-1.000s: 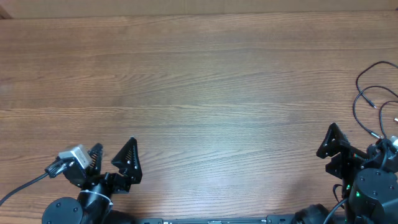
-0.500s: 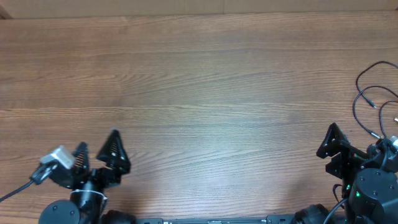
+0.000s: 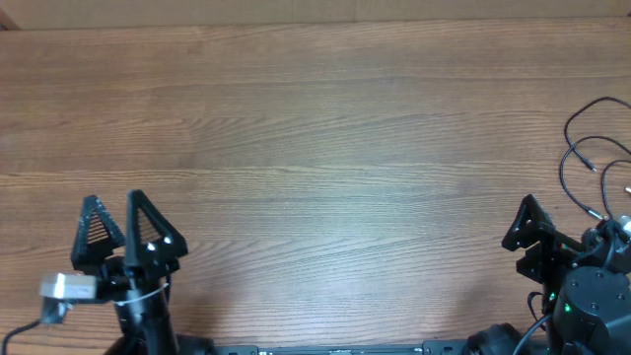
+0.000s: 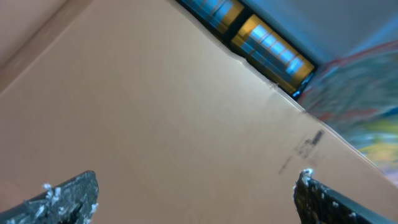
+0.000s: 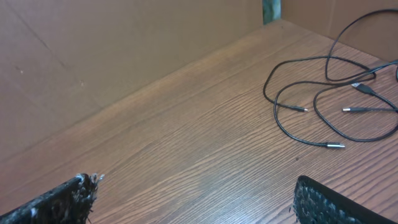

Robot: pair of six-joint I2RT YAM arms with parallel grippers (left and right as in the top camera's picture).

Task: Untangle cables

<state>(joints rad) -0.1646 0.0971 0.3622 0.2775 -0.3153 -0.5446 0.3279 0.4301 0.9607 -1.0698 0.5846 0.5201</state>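
Only the left black two-finger gripper (image 3: 113,199) has shifted, swinging leftward along the near edge; thin black flexible cables with small silvery plug ends (image 3: 589,165) lie in loose loops at the far right of the brown wood-grain table (image 3: 315,148), touching neither gripper; the right black two-finger gripper (image 3: 527,237) sits near them; both grippers gape wide, holding nothing

No readable text, labels, brands or numbers in any view. Only candidate is a small dark smudged mark (image 4: 309,144) on the tan flat panel (image 4: 174,112) in the left wrist view. It's too blurred to tell whether it's writing at all.
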